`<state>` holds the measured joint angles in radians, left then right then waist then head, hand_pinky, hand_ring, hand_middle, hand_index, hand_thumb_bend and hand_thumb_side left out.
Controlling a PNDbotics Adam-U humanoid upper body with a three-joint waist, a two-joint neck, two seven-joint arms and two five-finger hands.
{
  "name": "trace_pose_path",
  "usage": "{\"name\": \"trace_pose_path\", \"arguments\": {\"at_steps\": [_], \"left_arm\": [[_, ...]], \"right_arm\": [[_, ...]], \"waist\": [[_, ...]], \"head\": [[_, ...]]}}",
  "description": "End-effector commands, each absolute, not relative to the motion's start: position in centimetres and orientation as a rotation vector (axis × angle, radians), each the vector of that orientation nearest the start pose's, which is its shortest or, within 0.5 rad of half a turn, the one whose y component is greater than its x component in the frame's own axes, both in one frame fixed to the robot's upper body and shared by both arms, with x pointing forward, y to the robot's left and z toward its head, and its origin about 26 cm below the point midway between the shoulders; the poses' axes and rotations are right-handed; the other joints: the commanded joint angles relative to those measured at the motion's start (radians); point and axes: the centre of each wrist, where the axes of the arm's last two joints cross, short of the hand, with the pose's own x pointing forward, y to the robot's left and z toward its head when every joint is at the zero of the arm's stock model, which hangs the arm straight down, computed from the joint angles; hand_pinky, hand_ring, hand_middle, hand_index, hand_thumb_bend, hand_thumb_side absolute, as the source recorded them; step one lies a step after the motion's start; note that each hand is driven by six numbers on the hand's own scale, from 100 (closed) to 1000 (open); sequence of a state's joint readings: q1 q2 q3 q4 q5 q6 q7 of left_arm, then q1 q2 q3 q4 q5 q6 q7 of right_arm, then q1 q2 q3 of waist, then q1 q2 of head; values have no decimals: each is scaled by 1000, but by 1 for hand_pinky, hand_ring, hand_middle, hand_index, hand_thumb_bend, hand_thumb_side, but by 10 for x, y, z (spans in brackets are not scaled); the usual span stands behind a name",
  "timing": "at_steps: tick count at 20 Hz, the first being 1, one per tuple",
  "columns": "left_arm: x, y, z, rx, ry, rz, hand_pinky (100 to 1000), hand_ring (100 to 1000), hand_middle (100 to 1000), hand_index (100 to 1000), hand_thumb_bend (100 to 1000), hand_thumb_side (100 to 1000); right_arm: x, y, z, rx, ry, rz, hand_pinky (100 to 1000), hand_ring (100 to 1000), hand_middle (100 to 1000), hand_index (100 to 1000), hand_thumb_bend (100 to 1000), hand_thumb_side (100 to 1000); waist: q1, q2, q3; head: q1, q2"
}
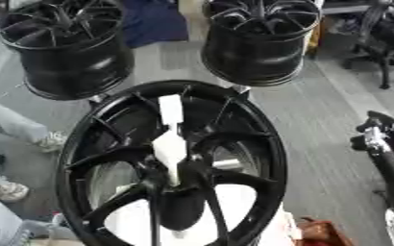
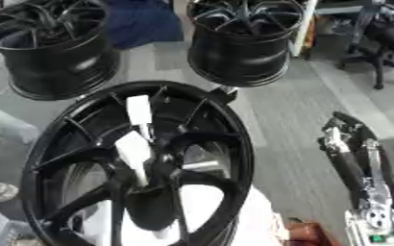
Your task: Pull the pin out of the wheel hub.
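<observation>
Item 1: wheel hub (image 1: 171, 166), black, multi-spoke, lay nearly flat with its face up, filling the centre and 6 o'clock area of the view. The flat pose presumably kept the centre bore open to a reach from above.

Item 2: pin (image 1: 170, 139), white, seated at the hub's centre and projecting up toward 12 o'clock across the spokes. It had a narrower upper section and a broader lower body; its lower end was hidden among the spokes. Judged not yet pulled.

Item 3: right hand (image 2: 345, 139), at 3 o'clock, well apart from the hub. The black and silver arm ran down to the 5 o'clock corner. It held nothing; whether its fingers were spread or curled could not be told. Its standoff suggested an approach not yet begun.

Item 4: left hand, absent from both views.

Item 5: 2 further black rims, left rim (image 1: 66, 48) at 11 o'clock and right rim (image 1: 261, 41) at 1 o'clock, face up behind the hub, probably stock set aside.

Item 6: white support (image 1: 234, 211) showing through the lower spokes, apparently carrying the hub.
</observation>
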<state>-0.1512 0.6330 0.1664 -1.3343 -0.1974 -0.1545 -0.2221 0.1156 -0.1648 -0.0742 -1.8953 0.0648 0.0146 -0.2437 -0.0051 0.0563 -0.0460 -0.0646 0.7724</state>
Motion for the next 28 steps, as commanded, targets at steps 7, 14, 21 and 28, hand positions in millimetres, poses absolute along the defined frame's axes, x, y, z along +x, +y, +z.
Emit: {"name": "trace_pose_path", "arguments": {"at_steps": [7, 14, 21, 28], "left_arm": [[292, 350, 93, 331, -1837, -245, 580, 535, 651, 815, 100, 698], [293, 313, 86, 199, -1835, -182, 586, 544, 652, 818, 100, 738], [293, 307, 84, 154, -1825, -178, 587, 545, 648, 818, 100, 744], [293, 304, 81, 144, -1809, -194, 588, 546, 648, 818, 100, 752]], "right_arm": [[245, -294, 65, -428, -1811, -102, 581, 566, 582, 805, 100, 565], [245, -293, 64, -416, -1811, -103, 581, 566, 583, 804, 100, 566], [245, -292, 65, -411, -1813, -101, 581, 566, 583, 804, 100, 567], [245, -292, 64, -403, -1812, -93, 580, 566, 582, 804, 100, 565]], "waist": [[-13, 7, -3], [-17, 6, 0], [-17, 7, 0], [-18, 13, 2]], "head": [[13, -2], [17, -2], [19, -2], [16, -2]]}}
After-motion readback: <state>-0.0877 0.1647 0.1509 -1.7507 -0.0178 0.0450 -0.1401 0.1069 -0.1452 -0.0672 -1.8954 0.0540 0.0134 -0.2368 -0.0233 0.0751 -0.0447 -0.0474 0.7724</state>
